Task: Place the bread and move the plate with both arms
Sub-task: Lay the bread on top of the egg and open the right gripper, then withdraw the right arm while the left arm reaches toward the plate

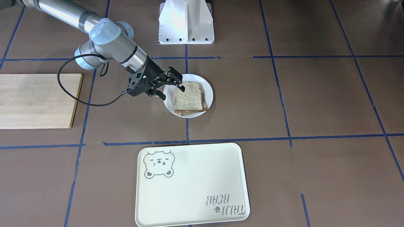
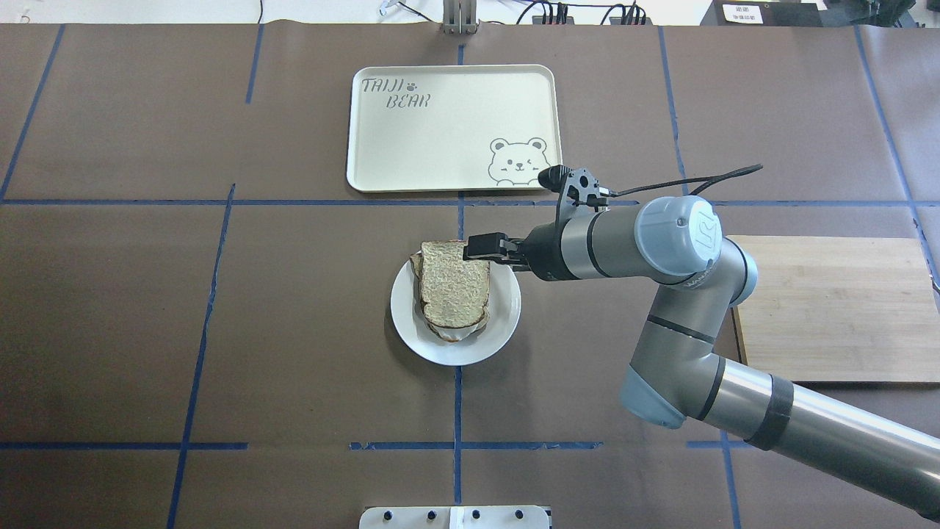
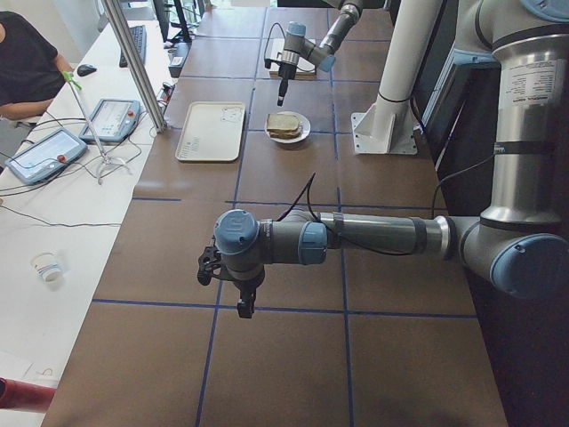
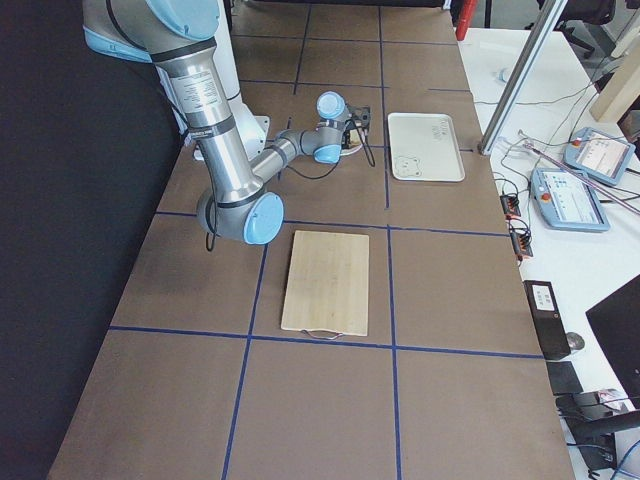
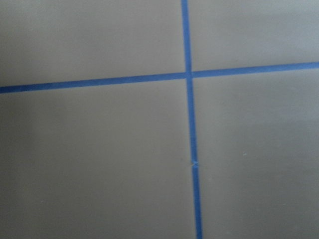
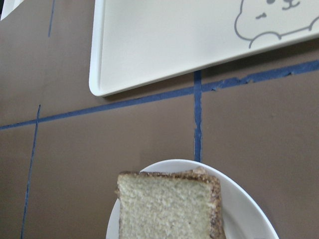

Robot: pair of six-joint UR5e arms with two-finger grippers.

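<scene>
The bread [image 1: 189,99] lies flat on the white plate [image 1: 209,91] at the table's middle, on top of a second slice whose dark crust shows beneath it. My right gripper [image 1: 172,93] is open at the plate's edge, one finger over the bread's corner and nothing held. The overhead view shows the same bread [image 2: 454,290], plate [image 2: 411,330] and right gripper [image 2: 481,253]. The right wrist view shows the bread [image 6: 164,209] and the plate rim [image 6: 239,199]. My left gripper [image 3: 242,307] hangs high over bare table far from the plate. I cannot tell whether it is open or shut.
A cream tray with a bear drawing [image 2: 440,139] lies beyond the plate, away from the robot. A wooden cutting board [image 2: 830,308] lies on the robot's right. The robot's white base [image 1: 186,22] stands behind the plate. Blue tape lines cross the brown table.
</scene>
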